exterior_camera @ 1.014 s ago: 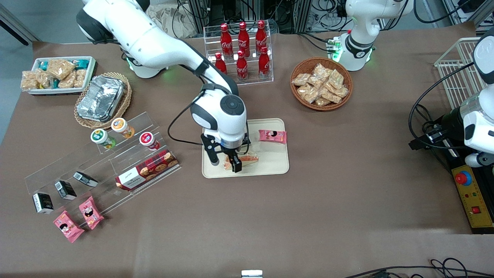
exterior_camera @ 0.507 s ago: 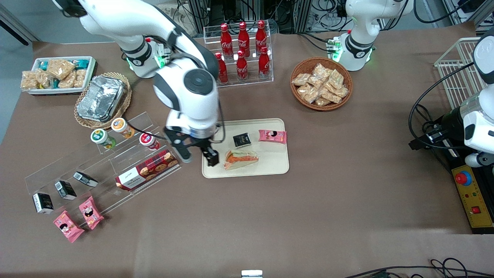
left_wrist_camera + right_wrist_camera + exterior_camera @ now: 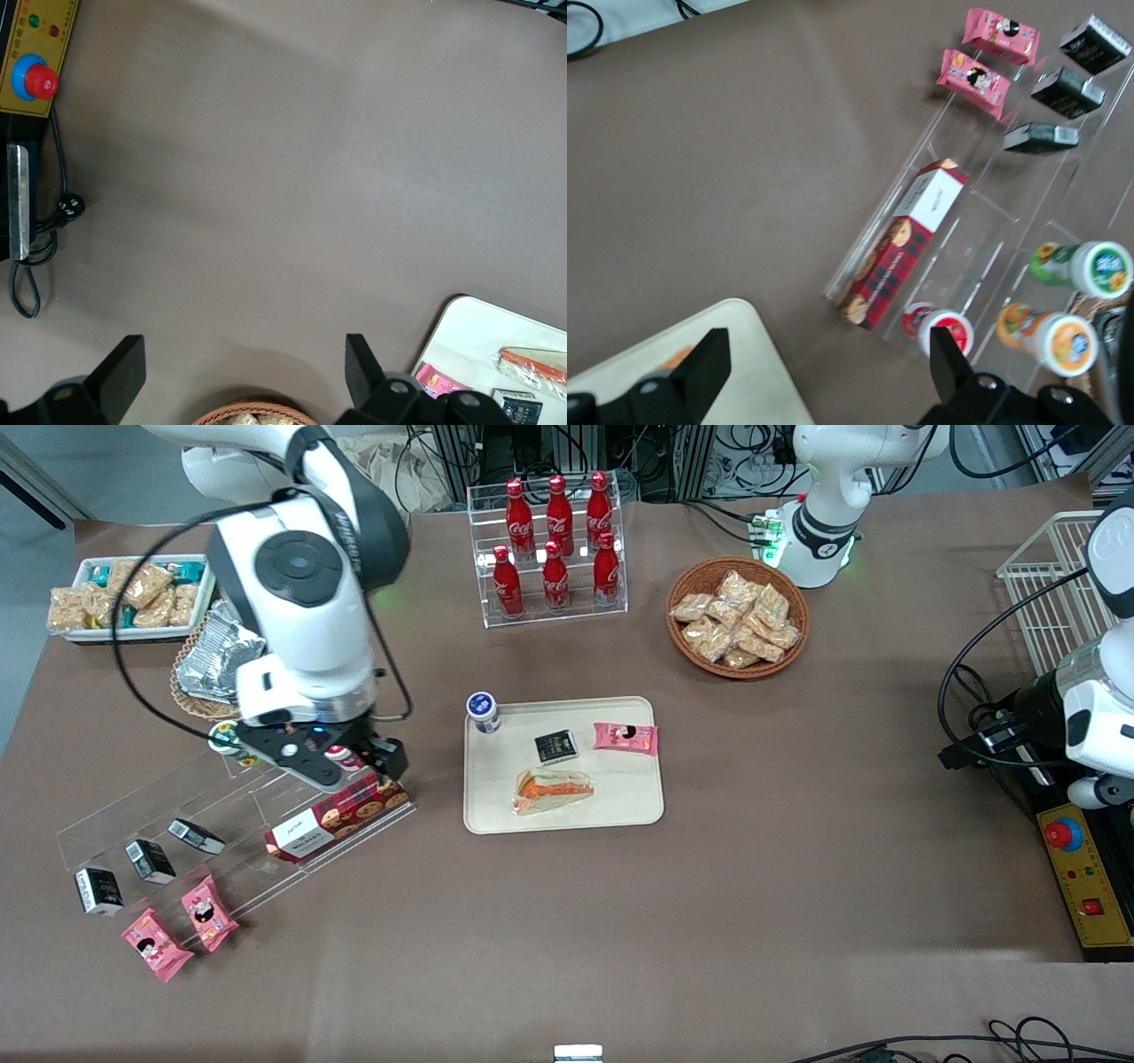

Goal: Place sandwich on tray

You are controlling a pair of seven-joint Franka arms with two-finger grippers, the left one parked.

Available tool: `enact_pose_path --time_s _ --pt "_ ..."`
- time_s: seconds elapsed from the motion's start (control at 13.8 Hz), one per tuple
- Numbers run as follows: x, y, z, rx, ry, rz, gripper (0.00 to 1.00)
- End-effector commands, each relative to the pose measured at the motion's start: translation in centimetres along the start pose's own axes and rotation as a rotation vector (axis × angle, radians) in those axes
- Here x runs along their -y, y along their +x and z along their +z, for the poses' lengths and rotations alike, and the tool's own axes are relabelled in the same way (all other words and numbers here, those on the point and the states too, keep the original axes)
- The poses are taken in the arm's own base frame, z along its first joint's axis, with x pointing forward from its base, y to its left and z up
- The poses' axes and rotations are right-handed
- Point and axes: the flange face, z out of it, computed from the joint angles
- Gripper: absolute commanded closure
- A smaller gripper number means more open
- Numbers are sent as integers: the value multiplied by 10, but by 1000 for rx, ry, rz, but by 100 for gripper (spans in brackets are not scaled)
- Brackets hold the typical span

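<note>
Closest in: 2 pink snack packets (image 3: 209,912) on the front edge of a clear rack (image 3: 221,806). On the rack, a red cookie box (image 3: 341,815) and 3 small black boxes (image 3: 146,859). A bit farther, the sandwich (image 3: 554,790), lying flat on the cream tray (image 3: 620,810). Farther on the same tray: a black packet (image 3: 555,747), a pink packet (image 3: 625,737), a blue-capped cup (image 3: 483,711). Gripper (image 3: 350,766) up over the rack, well apart from the sandwich, fingers (image 3: 709,354) spread wide, holding nothing. Farthest: 6 red cola bottles (image 3: 555,540).
</note>
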Motion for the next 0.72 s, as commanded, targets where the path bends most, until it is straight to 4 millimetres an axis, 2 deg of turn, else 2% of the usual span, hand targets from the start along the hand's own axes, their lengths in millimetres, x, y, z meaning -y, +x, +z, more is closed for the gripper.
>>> enact_pose_path --time_s 0.0,0.43,0.65 --pt "-60 15 -3 37 14 -93 0" --pt "-178 80 5 71 71 -247 0" --pt "-220 99 3 70 121 -353 0"
